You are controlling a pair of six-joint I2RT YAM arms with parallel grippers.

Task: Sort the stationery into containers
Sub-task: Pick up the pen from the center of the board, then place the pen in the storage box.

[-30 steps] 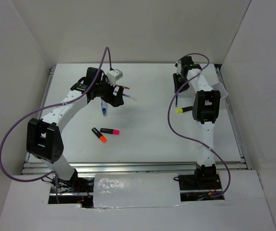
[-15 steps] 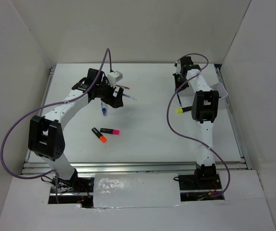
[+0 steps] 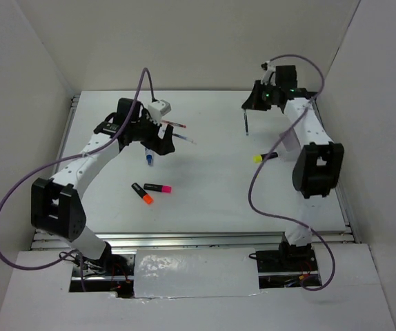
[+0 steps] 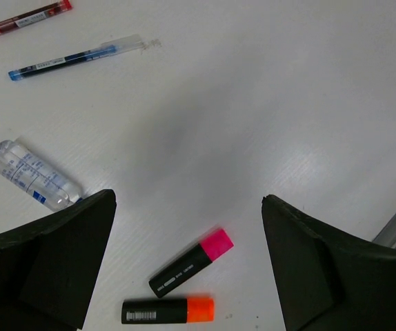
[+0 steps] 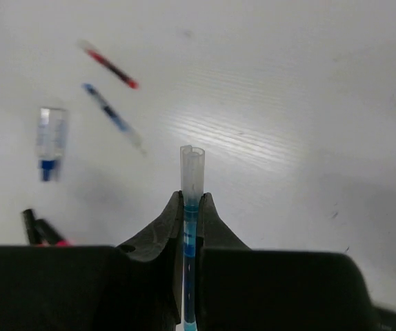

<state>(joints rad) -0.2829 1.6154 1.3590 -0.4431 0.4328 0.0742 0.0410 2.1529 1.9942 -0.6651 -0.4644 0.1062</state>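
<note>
The right end effector point(image 5: 190, 201) is closed on a thin blue pen point(image 5: 192, 165) and holds it clear of the desk point(image 3: 212, 200), over the far right part. The pen's long axis runs at an angle to the fingers. Its dark end hangs below the fingertips and points down at the desk, close to upright. The white container point(image 3: 291, 143) lies toward the right edge of the desk, on the near side of this end effector. It is largely hidden beneath the right forearm, so its compartments cannot be told. The right arm is plainly the nearer one. The coming move is therefore judged a short carry toward the right edge, with the pen turned to match the container's length. The left end effector point(image 4: 187, 201) stands wide open and empty over the far left part, looking down on the pink highlighter point(image 4: 191, 262), orange highlighter point(image 4: 167, 310) and clear blue-capped marker point(image 4: 32, 176). A yellow highlighter point(image 3: 261, 157) lies near the container.
</note>
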